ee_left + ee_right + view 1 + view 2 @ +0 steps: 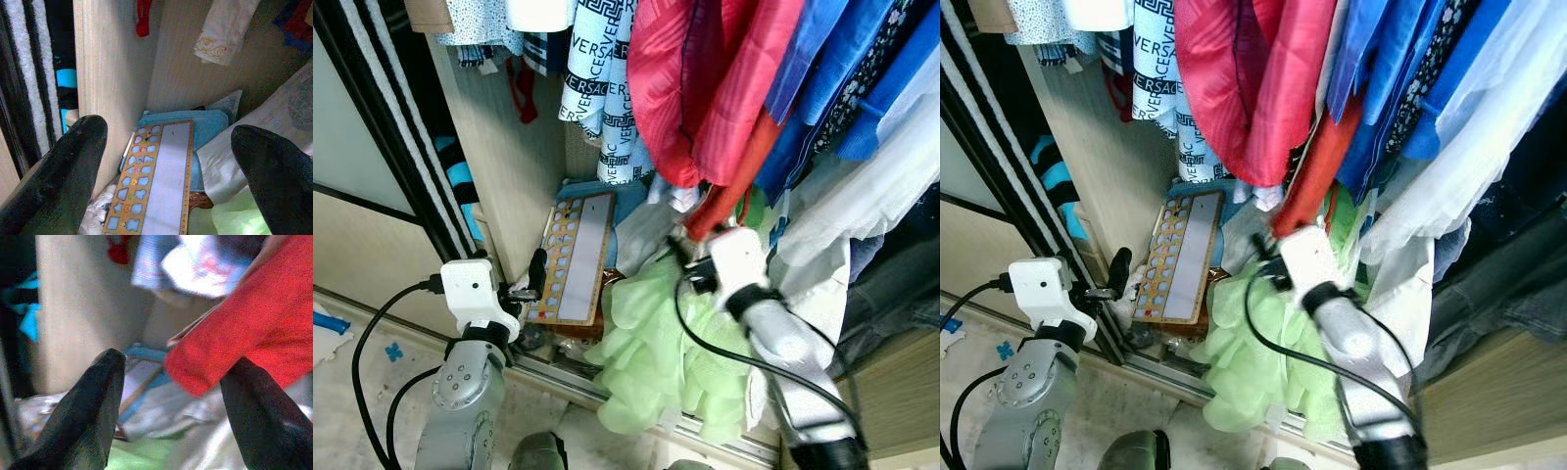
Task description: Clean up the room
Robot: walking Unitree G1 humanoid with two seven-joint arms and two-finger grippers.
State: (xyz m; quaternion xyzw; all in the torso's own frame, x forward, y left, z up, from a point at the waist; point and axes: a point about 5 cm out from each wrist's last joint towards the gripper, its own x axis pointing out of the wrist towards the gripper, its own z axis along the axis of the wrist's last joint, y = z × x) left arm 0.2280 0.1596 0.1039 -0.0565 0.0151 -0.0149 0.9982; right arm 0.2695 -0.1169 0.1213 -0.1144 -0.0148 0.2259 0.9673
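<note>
Black-and-white garment, hanging in the wardrobe: printed bands of lettering reading "VERSACE", partly cut by folds, repeated down the cloth between key-pattern borders. Board, leaning on the wardrobe floor: rows of small coloured shapes and a ruled edge; its marks are too small to read.

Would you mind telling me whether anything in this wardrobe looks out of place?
A green garment spills from the wardrobe bottom over the door track, and a stencil board leans among the clothes.
</note>
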